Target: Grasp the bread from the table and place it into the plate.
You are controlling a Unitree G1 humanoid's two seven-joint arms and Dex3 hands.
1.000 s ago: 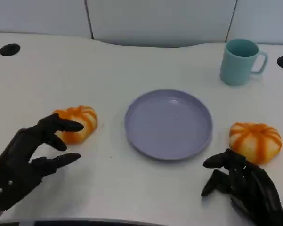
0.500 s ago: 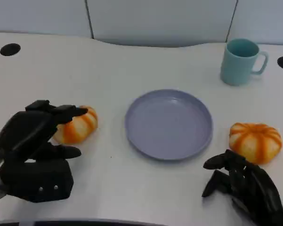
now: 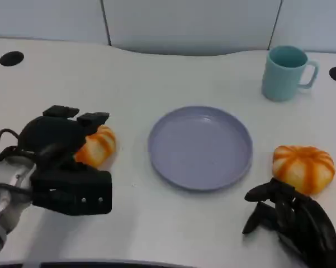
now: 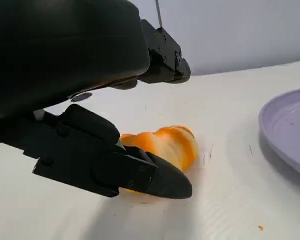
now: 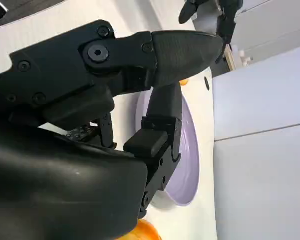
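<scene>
**A:** Where does the bread (image 3: pixel 98 146) lie relative to the left hand (image 3: pixel 61 159)?

**B:** Directly under and just ahead of it. In the head view the hand hangs over the roll's near-left part, fingers (image 3: pixel 93 118) reaching past its top, and the roll sits on the desk (image 3: pixel 168 78) left of the plate (image 3: pixel 200 146), close to its rim but apart from it. There is a second bread (image 3: pixel 302 166) on the plate's other side, just beyond the right hand (image 3: pixel 293 220).

**B:** So each hand has a roll near it; the left is the one already over its own.

**A:** Is the left hand gripping?

**B:** Apparently not. The left wrist view shows the upper fingers (image 4: pixel 162 55) high above the roll (image 4: pixel 162 146) and the thumb low in front of it, with open space between. The hand is spread around the bread, not clamped. Whether the thumb touches it is unclear.

**A:** And the right hand?

**B:** Its fingers are curled inward with nothing in them, resting near the desk's front edge.

**A:** What does the wrist view add?

**B:** The gap above the roll, which the head view hides behind the hand. The head view gives the way to the plate: rightward from the roll.
</scene>
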